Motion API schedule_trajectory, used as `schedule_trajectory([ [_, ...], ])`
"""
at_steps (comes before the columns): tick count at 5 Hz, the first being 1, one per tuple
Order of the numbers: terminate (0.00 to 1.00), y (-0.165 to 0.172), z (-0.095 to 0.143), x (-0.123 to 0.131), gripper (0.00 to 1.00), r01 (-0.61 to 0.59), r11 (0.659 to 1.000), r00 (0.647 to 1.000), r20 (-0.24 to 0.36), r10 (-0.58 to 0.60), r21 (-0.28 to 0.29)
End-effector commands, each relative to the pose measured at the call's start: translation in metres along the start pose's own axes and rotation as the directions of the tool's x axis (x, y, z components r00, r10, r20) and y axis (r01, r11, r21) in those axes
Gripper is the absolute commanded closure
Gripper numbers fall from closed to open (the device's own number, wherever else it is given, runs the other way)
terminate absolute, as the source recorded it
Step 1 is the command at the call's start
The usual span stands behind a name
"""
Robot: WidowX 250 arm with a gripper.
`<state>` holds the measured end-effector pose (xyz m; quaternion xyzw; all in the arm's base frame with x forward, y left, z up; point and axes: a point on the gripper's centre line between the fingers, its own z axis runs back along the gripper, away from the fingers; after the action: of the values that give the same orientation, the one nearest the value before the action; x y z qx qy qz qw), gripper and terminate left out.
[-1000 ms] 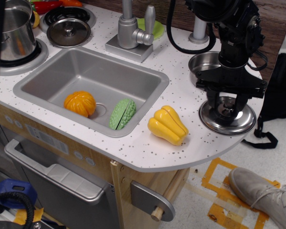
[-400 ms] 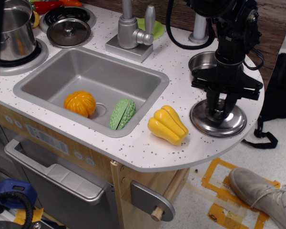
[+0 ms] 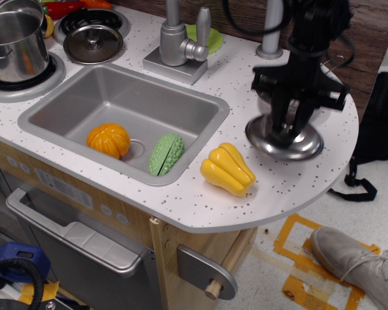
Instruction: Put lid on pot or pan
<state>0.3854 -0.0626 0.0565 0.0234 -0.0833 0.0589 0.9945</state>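
The shiny domed steel lid hangs slightly tilted just above the white speckled counter at the right. My gripper comes down from above and is shut on the knob at the lid's centre. The small shallow steel pot sits just behind the lid. It is almost wholly hidden by the gripper and the arm.
A yellow toy squash lies left of the lid. The sink holds an orange pumpkin and a green gourd. The faucet stands behind it. A tall stockpot and a dull grey lid are at far left. The counter's rounded edge is close on the right.
The gripper has lifted the lid off the counter and carried it up and to the left, toward the pot behind it.
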Motion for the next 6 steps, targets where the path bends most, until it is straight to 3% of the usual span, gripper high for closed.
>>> schedule_trajectory([
  [1,0.0,0.008,0.054,0.023,1.0,0.014,1.0,0.991,0.132,-0.014,-0.005],
  [2,0.0,0.016,0.061,0.043,1.0,0.064,0.998,0.98,0.186,-0.062,-0.004],
  [3,0.0,0.021,0.052,0.063,1.0,0.098,0.995,0.962,0.258,-0.09,-0.019],
  [6,0.0,0.029,0.008,0.097,1.0,0.196,0.977,0.932,0.325,-0.158,-0.087],
])
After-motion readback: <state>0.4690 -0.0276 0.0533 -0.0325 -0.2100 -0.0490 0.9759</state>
